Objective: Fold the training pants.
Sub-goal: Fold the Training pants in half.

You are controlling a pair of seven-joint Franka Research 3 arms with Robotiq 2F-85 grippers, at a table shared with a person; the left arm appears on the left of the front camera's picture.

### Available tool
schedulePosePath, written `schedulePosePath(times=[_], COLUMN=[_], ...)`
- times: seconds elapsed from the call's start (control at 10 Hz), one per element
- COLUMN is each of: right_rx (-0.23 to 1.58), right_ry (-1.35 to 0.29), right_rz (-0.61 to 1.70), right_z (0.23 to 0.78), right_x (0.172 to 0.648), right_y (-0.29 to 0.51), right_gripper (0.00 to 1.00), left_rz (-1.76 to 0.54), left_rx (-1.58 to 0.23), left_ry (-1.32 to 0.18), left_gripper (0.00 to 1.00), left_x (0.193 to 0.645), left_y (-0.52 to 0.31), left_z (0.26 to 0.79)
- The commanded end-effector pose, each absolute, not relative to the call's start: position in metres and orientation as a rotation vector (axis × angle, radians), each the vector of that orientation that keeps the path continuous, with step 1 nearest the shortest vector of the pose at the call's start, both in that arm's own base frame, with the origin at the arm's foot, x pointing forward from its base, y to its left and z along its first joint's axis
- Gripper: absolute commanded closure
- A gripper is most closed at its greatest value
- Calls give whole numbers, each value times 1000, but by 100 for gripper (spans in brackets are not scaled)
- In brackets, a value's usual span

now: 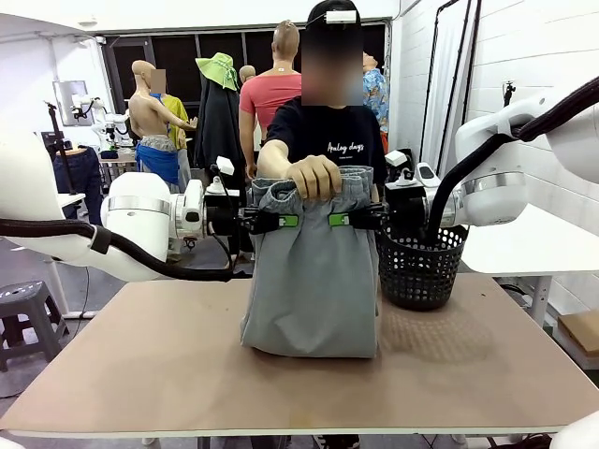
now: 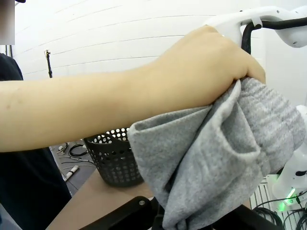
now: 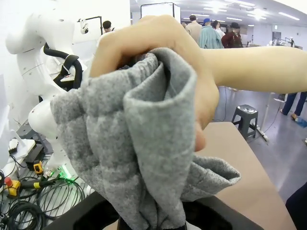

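Note:
The light grey training pants (image 1: 314,281) hang above the table, their lower fold resting on the tabletop (image 1: 168,355). My left gripper (image 1: 285,221) is shut on the gathered waistband from the left, and my right gripper (image 1: 339,220) is shut on it from the right. Between them a person's hand (image 1: 314,178) clutches the top of the waistband. In the left wrist view the grey cloth (image 2: 216,163) bunches under that hand (image 2: 201,67) and covers my fingertips. The right wrist view shows the fabric (image 3: 124,143) gripped by the hand (image 3: 144,43), hiding my fingers.
A black mesh basket (image 1: 421,267) stands on the table just right of the pants, close behind my right gripper; it shows too in the left wrist view (image 2: 112,163). The person stands at the far edge. Bare tabletop lies in front and to the left.

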State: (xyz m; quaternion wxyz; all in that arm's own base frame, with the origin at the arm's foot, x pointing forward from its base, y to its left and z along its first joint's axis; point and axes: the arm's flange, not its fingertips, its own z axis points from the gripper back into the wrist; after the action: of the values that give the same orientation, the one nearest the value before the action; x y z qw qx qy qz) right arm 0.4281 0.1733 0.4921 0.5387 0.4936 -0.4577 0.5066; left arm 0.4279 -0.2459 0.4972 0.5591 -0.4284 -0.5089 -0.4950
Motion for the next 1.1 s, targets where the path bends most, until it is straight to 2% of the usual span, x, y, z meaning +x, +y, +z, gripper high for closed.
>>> schedulePosePath(times=[0.0,1.0], right_rx=[1180,1180], right_ry=[-1088,-1088], right_rz=[1207,1207], right_z=[493,493], right_x=[428,428], right_y=[174,174], right_gripper=[100,100], left_rz=[-1177,-1177], left_rx=[-1006,-1006], left_ry=[-1195,-1195], left_gripper=[100,100], left_x=[427,427], left_y=[-247,-247], left_z=[499,499])
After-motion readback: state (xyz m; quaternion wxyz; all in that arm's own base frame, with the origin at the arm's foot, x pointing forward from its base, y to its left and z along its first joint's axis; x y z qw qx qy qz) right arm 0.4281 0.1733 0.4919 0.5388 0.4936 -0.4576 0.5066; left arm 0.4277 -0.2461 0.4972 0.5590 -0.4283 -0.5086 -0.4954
